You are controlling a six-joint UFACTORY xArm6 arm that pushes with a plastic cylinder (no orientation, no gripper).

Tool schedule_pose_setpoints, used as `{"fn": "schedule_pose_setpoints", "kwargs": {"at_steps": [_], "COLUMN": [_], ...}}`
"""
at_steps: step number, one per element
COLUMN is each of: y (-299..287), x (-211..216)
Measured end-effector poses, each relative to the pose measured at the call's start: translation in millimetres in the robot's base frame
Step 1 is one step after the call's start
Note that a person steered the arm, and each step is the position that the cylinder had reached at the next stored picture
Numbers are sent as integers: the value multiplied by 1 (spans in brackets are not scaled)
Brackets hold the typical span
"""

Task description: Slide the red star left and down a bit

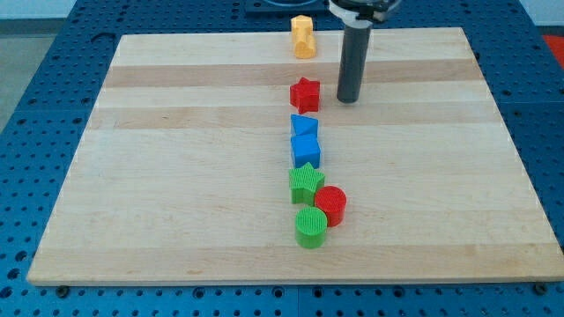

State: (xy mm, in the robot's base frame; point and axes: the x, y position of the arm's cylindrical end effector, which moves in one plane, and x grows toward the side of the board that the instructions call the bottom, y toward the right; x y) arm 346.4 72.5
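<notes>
The red star (305, 93) lies on the wooden board (176, 176) a little above the middle. My tip (347, 99) rests on the board just to the star's right, a small gap apart from it. Below the star runs a column of blocks: a blue triangle-like block (304, 125), a blue cube (306, 150), a green star (306, 182), a red cylinder (330, 205) and a green cylinder (310, 227).
A yellow block (303, 36) stands near the board's top edge, above the red star. The board sits on a blue perforated table (35, 88).
</notes>
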Motion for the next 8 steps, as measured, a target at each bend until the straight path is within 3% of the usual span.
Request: {"fn": "schedule_pose_setpoints", "kwargs": {"at_steps": [4,8], "y": [-169,-156], "x": [-8,23]}}
